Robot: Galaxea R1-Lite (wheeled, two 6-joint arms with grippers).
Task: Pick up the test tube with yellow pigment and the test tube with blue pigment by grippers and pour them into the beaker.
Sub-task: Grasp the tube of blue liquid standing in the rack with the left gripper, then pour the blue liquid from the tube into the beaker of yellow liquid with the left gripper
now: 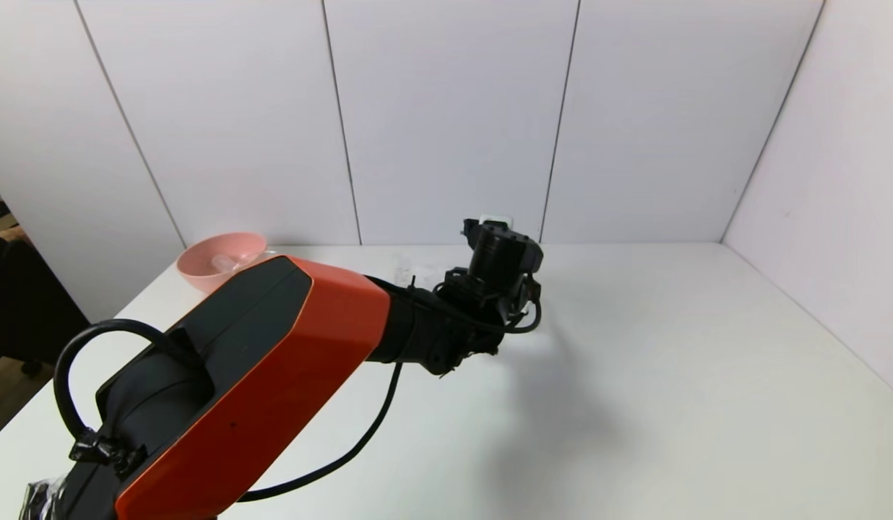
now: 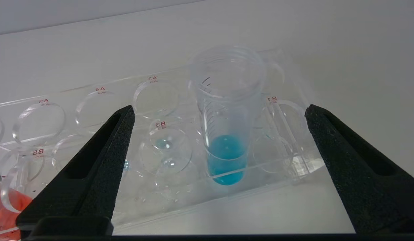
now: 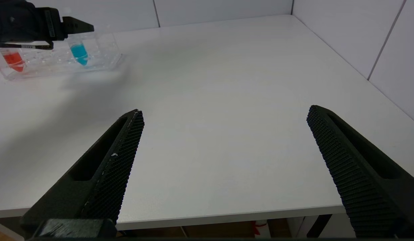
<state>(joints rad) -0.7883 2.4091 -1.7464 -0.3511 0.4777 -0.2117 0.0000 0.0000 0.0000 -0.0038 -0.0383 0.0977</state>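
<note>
Rack: clear glossy plastic; blue tube: translucent plastic; fingers: matt black, grainy; worktop: smooth white, matt.

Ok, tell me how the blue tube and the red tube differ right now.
The blue tube stands between the open left gripper fingers; the red tube sits further along the rack, outside them. One holds blue liquid, the other red. Both stand upright in the same clear rack.
</note>
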